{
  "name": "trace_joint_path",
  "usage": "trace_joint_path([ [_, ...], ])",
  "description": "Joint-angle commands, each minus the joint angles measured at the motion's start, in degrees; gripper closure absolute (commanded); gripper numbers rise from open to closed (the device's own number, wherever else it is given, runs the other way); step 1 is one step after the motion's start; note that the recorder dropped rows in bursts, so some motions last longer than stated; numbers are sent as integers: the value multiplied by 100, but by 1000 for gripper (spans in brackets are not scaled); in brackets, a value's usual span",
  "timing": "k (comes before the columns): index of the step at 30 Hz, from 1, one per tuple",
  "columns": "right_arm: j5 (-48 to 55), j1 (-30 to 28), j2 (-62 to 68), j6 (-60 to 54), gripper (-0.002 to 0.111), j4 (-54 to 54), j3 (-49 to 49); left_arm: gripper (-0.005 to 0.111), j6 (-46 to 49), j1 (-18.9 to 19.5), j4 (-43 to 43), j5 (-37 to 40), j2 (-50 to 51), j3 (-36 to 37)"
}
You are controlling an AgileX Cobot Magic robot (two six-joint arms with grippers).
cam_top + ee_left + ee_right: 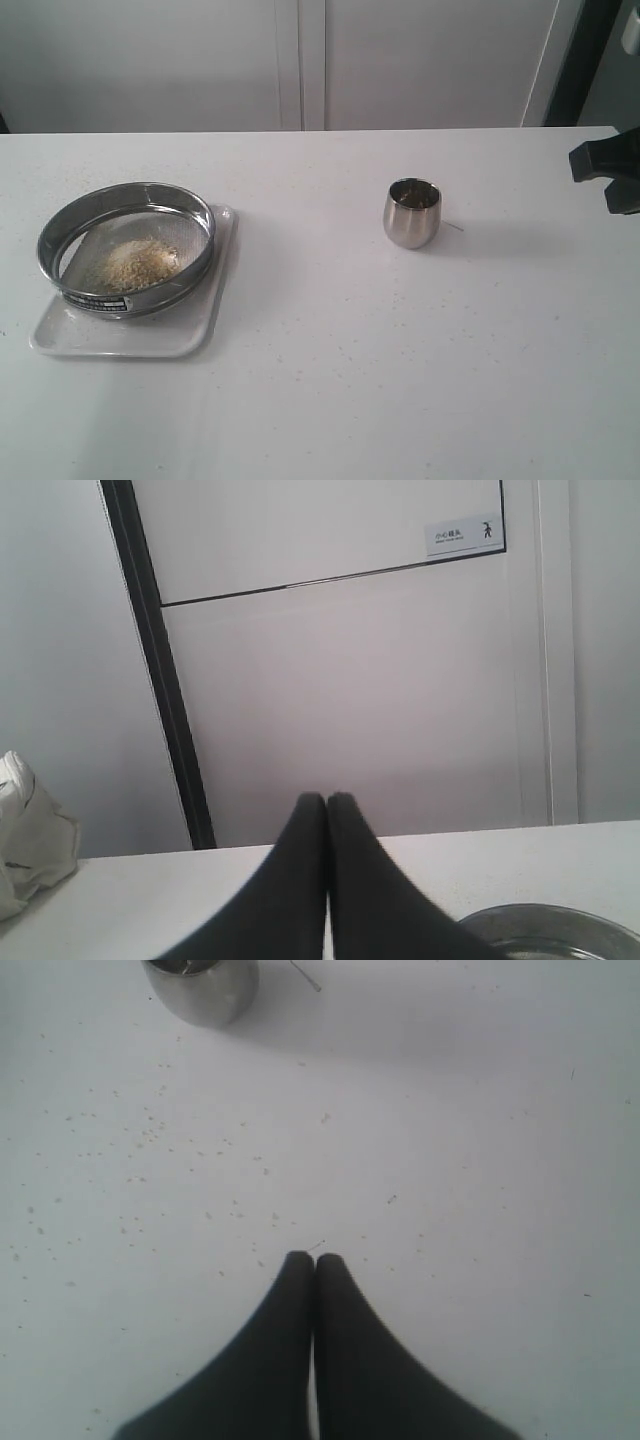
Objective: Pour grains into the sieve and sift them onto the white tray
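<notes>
My desk (400,380) lies broad and bare between the white tray (130,338), near its left side, and a small steel cup (411,213) standing upright right of the middle, well apart. The front of the desk is open from edge to edge. The sieve (127,250) rests on the tray, covering its far part and leaving a bare strip at the near rim. The grains (135,265) form a pale heap on the mesh.

Only a dark part of my right arm (610,165) shows, at the desk's far right edge. My left arm is outside the exterior view.

My left tool (327,798) points roughly level toward a pale wall, fingers pressed together and holding nothing, the sieve's rim close by. My right tool (314,1257) points down at bare desk, likewise closed tip to tip and empty, with stray specks (140,1150) scattered between it and the cup.
</notes>
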Motion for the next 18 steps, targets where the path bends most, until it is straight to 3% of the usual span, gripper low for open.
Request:
trace_joint_path([
  [1,-77,-29,-40,-5,108,-5,21,107,-172,19,-62,-209,111,-79],
  [13,-77,-29,-40,-5,108,-5,21,107,-277,9,-62,-606,1475,-753],
  [18,-77,-29,-40,-5,108,-5,21,107,-432,9,-62,-502,2690,-1411],
])
